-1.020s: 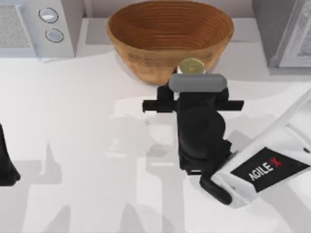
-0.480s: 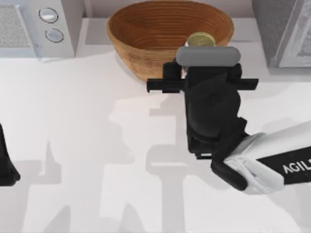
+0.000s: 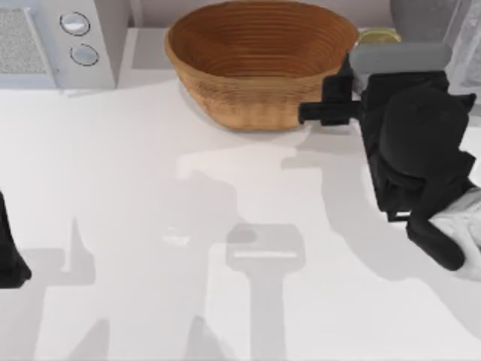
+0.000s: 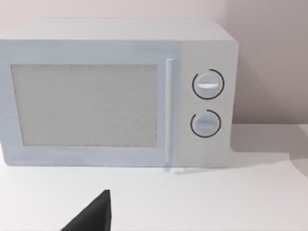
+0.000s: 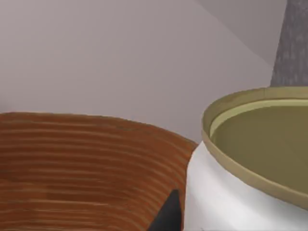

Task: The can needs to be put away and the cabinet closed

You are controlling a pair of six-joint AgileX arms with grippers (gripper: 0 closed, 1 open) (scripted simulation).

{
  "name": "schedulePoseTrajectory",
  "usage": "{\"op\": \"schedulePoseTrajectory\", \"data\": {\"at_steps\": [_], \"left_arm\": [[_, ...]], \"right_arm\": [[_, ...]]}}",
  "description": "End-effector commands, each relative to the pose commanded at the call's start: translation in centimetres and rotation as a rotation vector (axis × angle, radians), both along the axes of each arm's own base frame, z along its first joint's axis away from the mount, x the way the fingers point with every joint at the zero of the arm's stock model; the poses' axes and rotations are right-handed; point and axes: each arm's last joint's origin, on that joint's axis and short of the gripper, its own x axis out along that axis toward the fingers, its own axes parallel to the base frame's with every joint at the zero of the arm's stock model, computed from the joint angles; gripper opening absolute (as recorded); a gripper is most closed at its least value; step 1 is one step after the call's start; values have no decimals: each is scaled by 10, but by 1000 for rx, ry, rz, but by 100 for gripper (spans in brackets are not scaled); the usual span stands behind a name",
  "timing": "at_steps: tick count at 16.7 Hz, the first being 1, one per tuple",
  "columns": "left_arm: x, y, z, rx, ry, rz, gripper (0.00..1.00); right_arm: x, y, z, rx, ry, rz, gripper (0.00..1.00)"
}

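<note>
Carrying can toward cabinet, far right.
Top: right gripper (image 3: 378, 47) clamped on can (image 3: 378, 35), between basket (image 3: 259, 64) and cabinet (image 3: 440, 30); left gripper (image 3: 10, 259) parked at left edge, fingers indeterminate. Right wrist: can (image 5: 250, 163) close against the fingers. Advise level carry, clearing basket rim.
</note>
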Motion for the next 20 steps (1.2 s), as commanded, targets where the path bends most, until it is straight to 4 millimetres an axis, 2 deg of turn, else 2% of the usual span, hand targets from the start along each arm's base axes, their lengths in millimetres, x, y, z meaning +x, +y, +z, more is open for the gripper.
{"op": "schedulePoseTrajectory", "data": {"at_steps": [2,4,7,9,12,14,18,20], "left_arm": [[0,0,0,0,0,0,100],[0,0,0,0,0,0,100],[0,0,0,0,0,0,100],[0,0,0,0,0,0,100],[0,0,0,0,0,0,100],[0,0,0,0,0,0,100],[0,0,0,0,0,0,100],[0,0,0,0,0,0,100]], "right_arm": [[-5,-39,21,6,-6,21,0],[-22,-78,45,21,-33,45,0],[-70,-128,71,43,-103,73,0],[-106,-152,75,50,-154,82,0],[-150,-172,60,51,-195,82,0],[-167,-179,39,48,-178,71,0],[-179,-186,-8,48,-89,21,0],[-179,-188,-23,49,-52,1,0]]}}
